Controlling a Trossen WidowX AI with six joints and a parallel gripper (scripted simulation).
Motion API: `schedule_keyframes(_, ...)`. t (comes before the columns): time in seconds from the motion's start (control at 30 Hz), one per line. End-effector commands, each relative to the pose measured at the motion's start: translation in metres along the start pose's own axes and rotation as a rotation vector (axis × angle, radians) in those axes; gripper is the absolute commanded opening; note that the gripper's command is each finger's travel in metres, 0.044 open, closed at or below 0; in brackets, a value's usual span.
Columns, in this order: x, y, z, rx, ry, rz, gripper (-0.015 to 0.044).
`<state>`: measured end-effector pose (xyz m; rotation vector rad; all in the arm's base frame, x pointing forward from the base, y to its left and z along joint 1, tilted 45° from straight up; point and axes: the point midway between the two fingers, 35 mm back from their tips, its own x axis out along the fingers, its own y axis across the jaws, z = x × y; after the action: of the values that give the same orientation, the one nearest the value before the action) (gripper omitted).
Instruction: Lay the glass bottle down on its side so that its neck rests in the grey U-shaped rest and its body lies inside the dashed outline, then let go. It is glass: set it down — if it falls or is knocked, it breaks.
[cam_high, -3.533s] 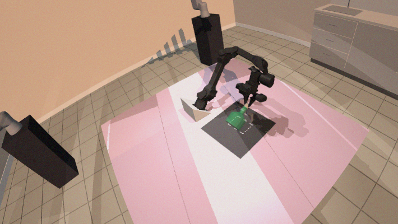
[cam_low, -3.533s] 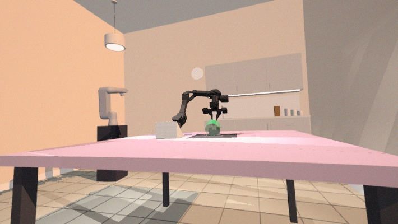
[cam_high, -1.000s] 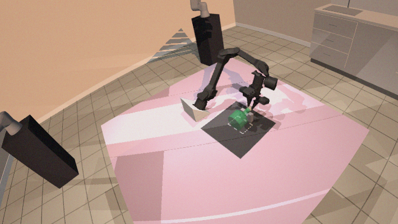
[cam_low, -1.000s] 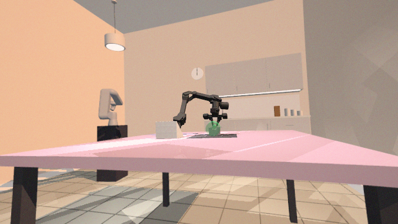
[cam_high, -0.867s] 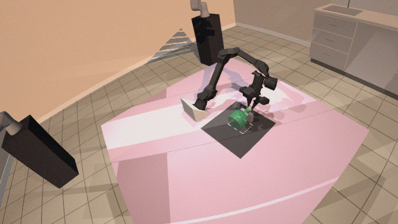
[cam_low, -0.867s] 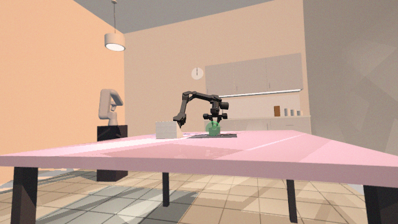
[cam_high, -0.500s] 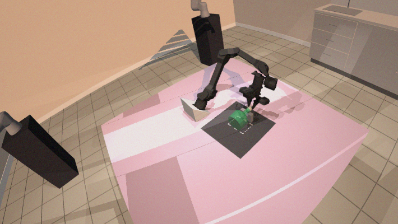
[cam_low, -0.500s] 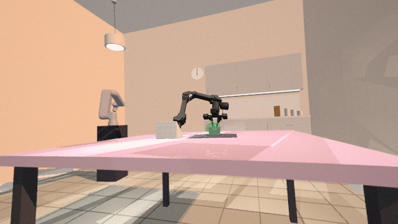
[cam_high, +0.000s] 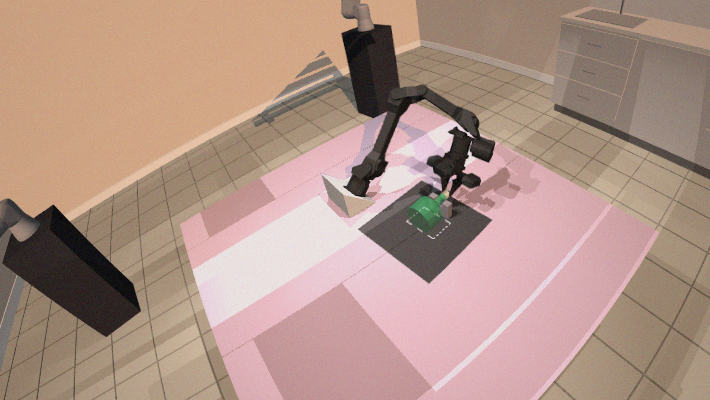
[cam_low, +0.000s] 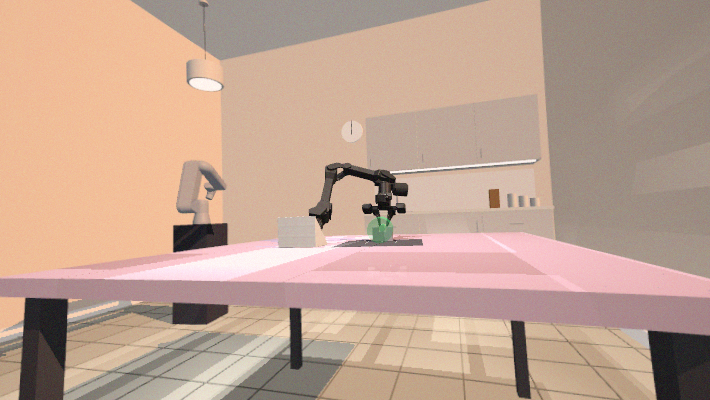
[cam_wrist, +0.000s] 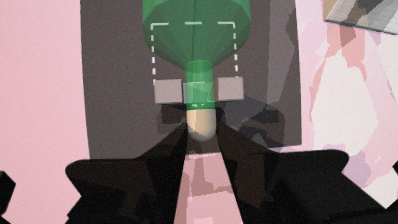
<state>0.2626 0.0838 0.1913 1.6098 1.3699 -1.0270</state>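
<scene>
Green glass bottle held by its stopper end above the dark mat

Lying on its side, the green bottle (cam_high: 424, 213) (cam_low: 379, 230) (cam_wrist: 196, 30) has its neck between the two uprights of the grey rest (cam_high: 447, 209) (cam_low: 390, 235) (cam_wrist: 230, 88). Its pale end is clamped between the fingers of the black tool (cam_high: 447, 191) (cam_low: 384, 223) (cam_wrist: 201, 130). From where I stand, the body reaches away from the tool, past the rest. It overlaps the dashed outline (cam_high: 433, 238) (cam_wrist: 193, 23) in view but spills over its edges, and the white dashes show through the glass. I can't tell whether the body touches the dark mat (cam_high: 430, 260) (cam_low: 410, 243) (cam_wrist: 115, 60), or whether the neck bears on the rest.

Above it, the black arm (cam_high: 390, 127) (cam_low: 327, 192) climbs to a high elbow, runs out along a gently falling forearm, then bends at the wrist so the tool points down. Its foot stands beside a pale wedge-sided block (cam_high: 345, 200) (cam_low: 297, 232) (cam_wrist: 370, 15) on the pink counter (cam_high: 525, 275) (cam_low: 350, 295) (cam_wrist: 40, 100).
</scene>
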Motion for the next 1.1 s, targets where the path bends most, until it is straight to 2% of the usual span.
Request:
schedule_keyframes(0.0, 0.0020, 0.0001, 0.0023, 0.001, -0.004, 0.000, 0.0107)
schedule_keyframes(1.0, 0.0027, 0.0001, -0.0017, -0.002, 0.020, 0.002, 0.0107)
schedule_keyframes(1.07, 0.0027, 0.0001, -0.0017, -0.002, 0.020, 0.002, 0.0160)
